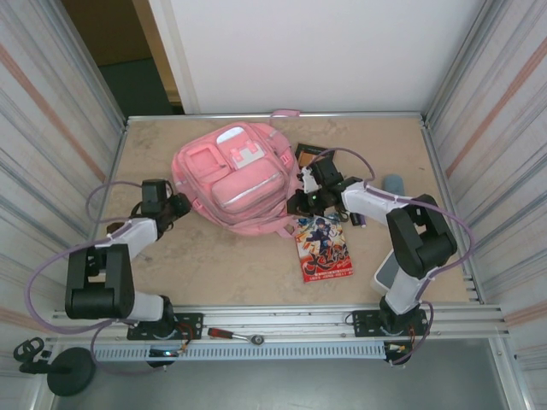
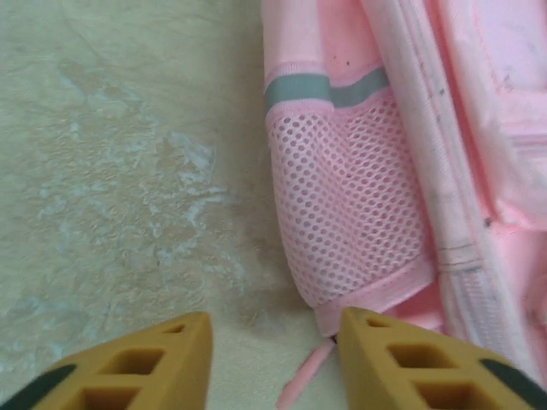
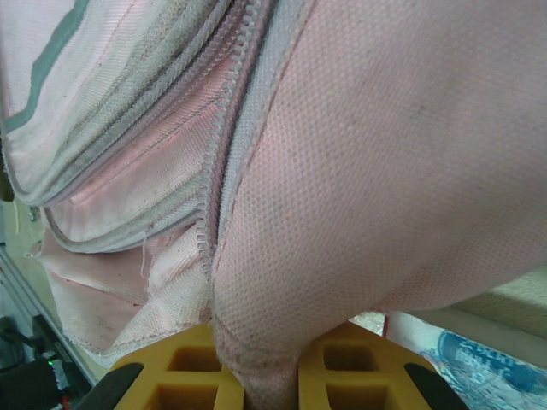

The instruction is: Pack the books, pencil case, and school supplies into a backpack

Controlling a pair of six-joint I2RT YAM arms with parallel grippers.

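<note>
The pink backpack (image 1: pixel 231 175) lies front-up in the middle of the table. My left gripper (image 1: pixel 178 206) sits at its lower left side, open (image 2: pixel 273 359). Just beyond the fingertips is the mesh side pocket (image 2: pixel 350 213), and a thin pink strap end (image 2: pixel 301 380) lies on the table beside the right finger. My right gripper (image 1: pixel 299 203) is at the bag's right edge, shut on a fold of its pink fabric (image 3: pixel 269 376) next to a zip (image 3: pixel 224 145). The colourful book (image 1: pixel 323 248) lies flat below it. The dark book (image 1: pixel 312 154) is partly hidden behind the right arm.
A blue-grey pouch (image 1: pixel 393 184), perhaps the pencil case, lies just beyond the right arm. Small dark items (image 1: pixel 359 219) sit by the colourful book. A white object (image 1: pixel 383 275) rests near the right arm's base. Metal walls close in the table on both sides.
</note>
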